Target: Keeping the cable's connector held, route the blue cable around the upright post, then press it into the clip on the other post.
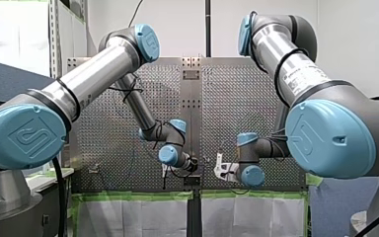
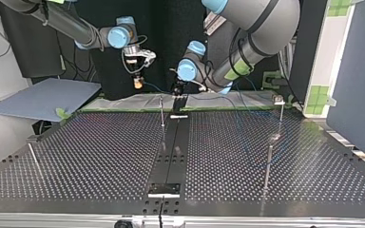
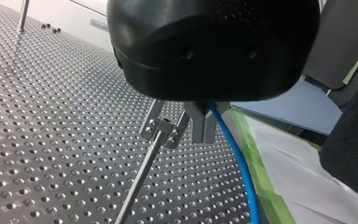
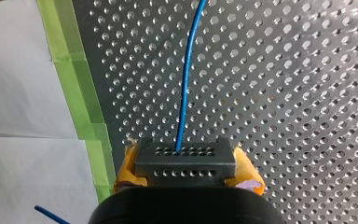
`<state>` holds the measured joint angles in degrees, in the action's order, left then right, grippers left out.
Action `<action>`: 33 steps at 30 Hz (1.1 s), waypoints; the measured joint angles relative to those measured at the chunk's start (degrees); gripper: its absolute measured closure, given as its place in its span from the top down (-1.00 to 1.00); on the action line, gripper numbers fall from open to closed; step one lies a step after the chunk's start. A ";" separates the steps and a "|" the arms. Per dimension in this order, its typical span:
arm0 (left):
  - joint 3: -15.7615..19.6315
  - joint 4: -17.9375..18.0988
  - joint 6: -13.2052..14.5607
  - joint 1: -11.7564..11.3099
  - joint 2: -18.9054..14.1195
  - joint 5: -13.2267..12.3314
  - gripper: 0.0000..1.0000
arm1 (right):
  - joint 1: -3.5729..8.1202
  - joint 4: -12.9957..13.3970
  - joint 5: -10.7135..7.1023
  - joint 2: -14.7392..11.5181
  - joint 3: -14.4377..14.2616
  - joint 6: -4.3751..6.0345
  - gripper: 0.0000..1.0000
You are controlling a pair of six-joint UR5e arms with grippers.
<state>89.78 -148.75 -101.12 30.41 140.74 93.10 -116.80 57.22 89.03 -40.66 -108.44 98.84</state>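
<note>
My right arm's jaws pinch the connector, my left arm's jaws pinch the blue cable just beside the thin post, so it seems best to swing the cable slowly around that post, kept snug.

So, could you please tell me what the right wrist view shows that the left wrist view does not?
Only the right wrist view shows the dark connector clamped between my right gripper's yellow pads, the blue cable leaving its holes. Only the left wrist view shows my left gripper's metal fingers shut on the cable beside a post topped by a metal bracket. Both show the blue cable, the perforated table and green tape.
</note>
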 joint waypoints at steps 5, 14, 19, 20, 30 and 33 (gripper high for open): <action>-0.02 0.39 0.02 0.05 0.01 0.07 -1.00 | 0.91 -0.23 -0.80 0.00 0.17 -0.09 -1.00; -0.04 1.06 0.25 0.19 0.04 2.69 -1.00 | 2.41 -0.13 -1.80 0.00 0.19 -0.24 -1.00; -0.04 1.37 0.38 0.34 0.06 2.95 -1.00 | 3.07 0.08 -2.25 0.06 0.19 -0.25 -1.00; -0.04 1.45 0.39 0.37 0.06 2.94 -1.00 | 3.20 0.13 -2.29 0.07 0.20 -0.23 -1.00; -0.01 2.38 0.23 0.69 0.08 2.34 -1.00 | 4.46 0.45 -3.28 0.12 0.20 -0.16 -1.00; -0.01 3.10 -0.04 0.92 0.12 2.33 -1.00 | 4.74 0.48 -3.56 0.13 0.20 -0.09 -1.00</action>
<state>89.76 -145.65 -101.17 31.33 140.86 95.43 -112.06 57.71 85.47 -40.54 -108.24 98.75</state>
